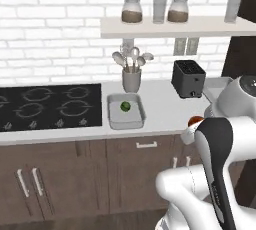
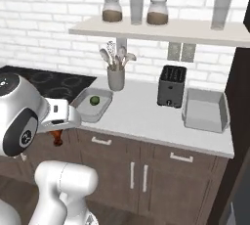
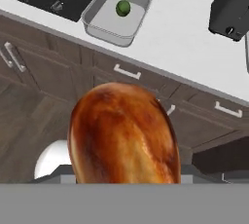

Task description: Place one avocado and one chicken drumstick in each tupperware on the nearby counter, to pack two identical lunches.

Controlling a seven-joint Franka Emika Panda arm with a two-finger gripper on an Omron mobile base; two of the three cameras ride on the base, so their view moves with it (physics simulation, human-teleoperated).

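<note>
Off-white counter [image 2: 141,116] carries both lunch trays; the right tupperware [image 2: 206,110], beside the black toaster [image 2: 172,86], looks empty, while the left tupperware [image 1: 125,111], next to the black cooktop [image 1: 50,106] and just in front of the grey utensil holder [image 1: 131,79], already holds a dark green avocado [image 1: 125,106]; the gripper [image 2: 57,133] hangs out in front of the brown cabinets [image 1: 75,174], above counter height, clamped on a glossy reddish-brown chicken drumstick [image 3: 124,133] whose bulbous end looms large in the hand view.

To do this carry well, I judge the hand should keep clear of the counter's front edge while moving in, then travel over the left tray and come down low inside its rim, releasing beside the avocado rather than on it, since the round fruit would roll if nudged; a drop from height could bounce the drumstick out over the shallow flared wall.

No brand, label or readable writing shows on the toaster, the shelf jars [image 2: 112,9] or anything else.
</note>
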